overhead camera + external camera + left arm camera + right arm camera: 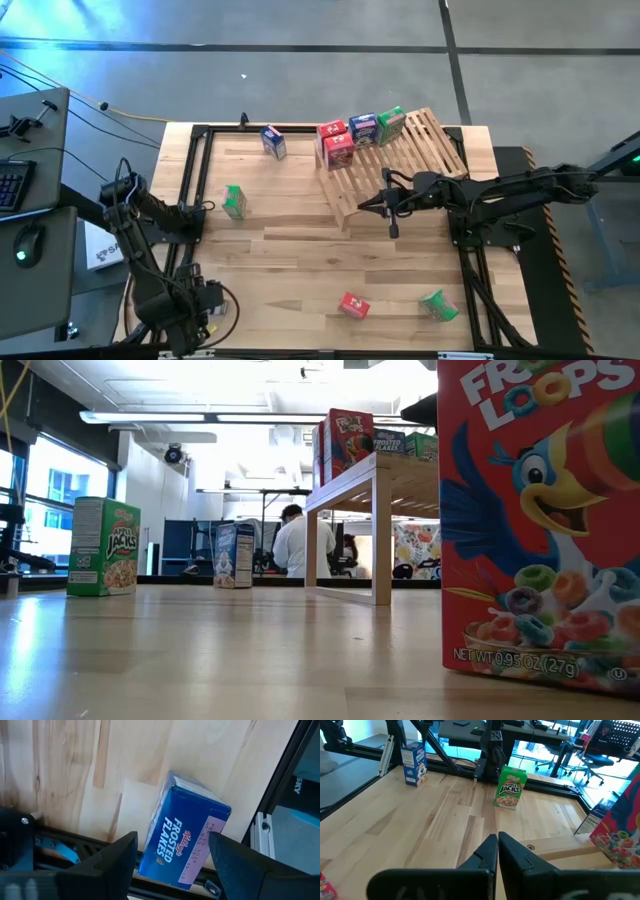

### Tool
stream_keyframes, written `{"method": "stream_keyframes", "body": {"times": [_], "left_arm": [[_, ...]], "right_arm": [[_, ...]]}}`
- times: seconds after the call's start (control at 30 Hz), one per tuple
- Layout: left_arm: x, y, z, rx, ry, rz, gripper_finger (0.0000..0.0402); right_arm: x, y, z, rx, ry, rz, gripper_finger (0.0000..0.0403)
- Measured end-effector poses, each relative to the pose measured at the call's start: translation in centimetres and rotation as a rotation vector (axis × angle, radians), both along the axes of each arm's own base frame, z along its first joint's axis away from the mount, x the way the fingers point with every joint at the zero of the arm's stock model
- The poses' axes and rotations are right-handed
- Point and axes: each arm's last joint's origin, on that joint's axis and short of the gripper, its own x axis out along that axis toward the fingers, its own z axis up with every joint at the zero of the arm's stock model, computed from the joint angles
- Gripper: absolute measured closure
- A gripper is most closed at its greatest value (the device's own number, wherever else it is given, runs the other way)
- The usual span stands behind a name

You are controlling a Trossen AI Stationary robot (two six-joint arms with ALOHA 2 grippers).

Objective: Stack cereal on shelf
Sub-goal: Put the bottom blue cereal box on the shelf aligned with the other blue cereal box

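Observation:
The slatted wooden shelf stands at the table's far right. Two red cereal boxes, a blue one and a green one stand on its far part. My left gripper hangs open at the near left corner, pointing down. Its fingers are above and to either side of a blue Frosted Flakes box that rests on the table by the black frame rail. My right gripper is shut and level beside the shelf's near left corner, with nothing in it.
Loose boxes stand on the table: blue at the far side, green at the left, red and green near the front edge. A black frame rail borders the table. A person sits in the room beyond.

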Motion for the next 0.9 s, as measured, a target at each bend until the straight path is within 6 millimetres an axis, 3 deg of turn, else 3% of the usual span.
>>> {"method": "stream_keyframes", "body": {"times": [0.33, 0.73, 0.9], "left_arm": [[0.9, -0.2, 1.4, -0.062, -0.006, 0.019, 0.0162], [1.7, -0.5, 1.6, -0.159, 0.034, 0.134, 0.0162], [2.3, -1.1, 1.7, -0.216, -0.047, 0.059, 0.0157]], "right_arm": [[0.0, 0.0, 0.0, 0.001, -0.002, 0.0, 0.0398], [0.0, 0.0, 0.0, 0.003, -0.003, 0.0, 0.0398], [0.0, 0.0, 0.0, 0.018, 0.002, -0.004, 0.0398]]}}
